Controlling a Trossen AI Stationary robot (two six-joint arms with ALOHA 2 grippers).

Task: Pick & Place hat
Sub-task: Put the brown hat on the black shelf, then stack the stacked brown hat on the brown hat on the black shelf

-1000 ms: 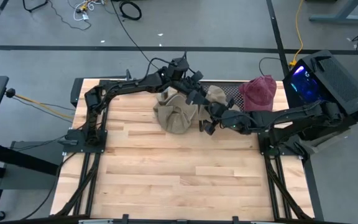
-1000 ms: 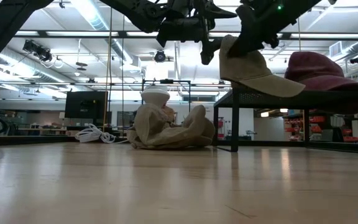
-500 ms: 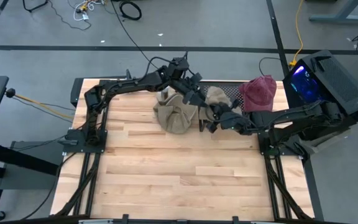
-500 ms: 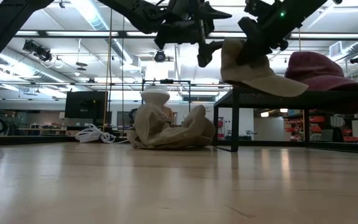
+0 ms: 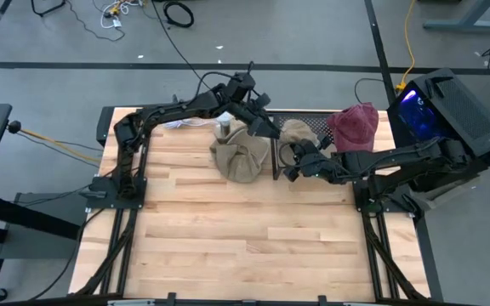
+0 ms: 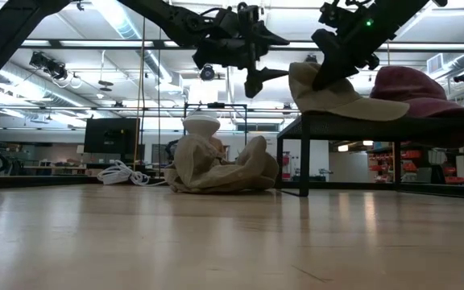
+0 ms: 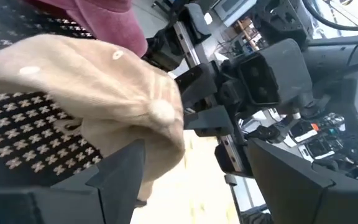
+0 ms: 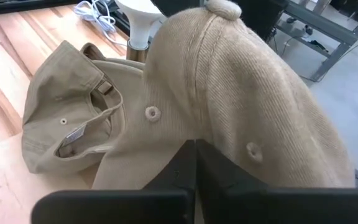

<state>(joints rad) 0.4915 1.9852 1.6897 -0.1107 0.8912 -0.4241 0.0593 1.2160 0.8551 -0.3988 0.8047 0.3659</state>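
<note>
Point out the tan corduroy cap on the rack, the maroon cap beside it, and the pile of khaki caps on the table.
tan corduroy cap (image 6: 337, 93): low view, on its crown.
maroon cap (image 5: 356, 124): high view, on its crown.
pile of khaki caps (image 6: 216, 167): low view, on the middle of the heap.

Tan hat (image 8: 253, 106) of ribbed corduroy cloth, matt; maroon hat (image 5: 355, 124) of soft cloth. Black perforated metal rack (image 7: 23, 130). Worktop (image 5: 228, 229) of pale, smooth wood planks with slight sheen.
</note>
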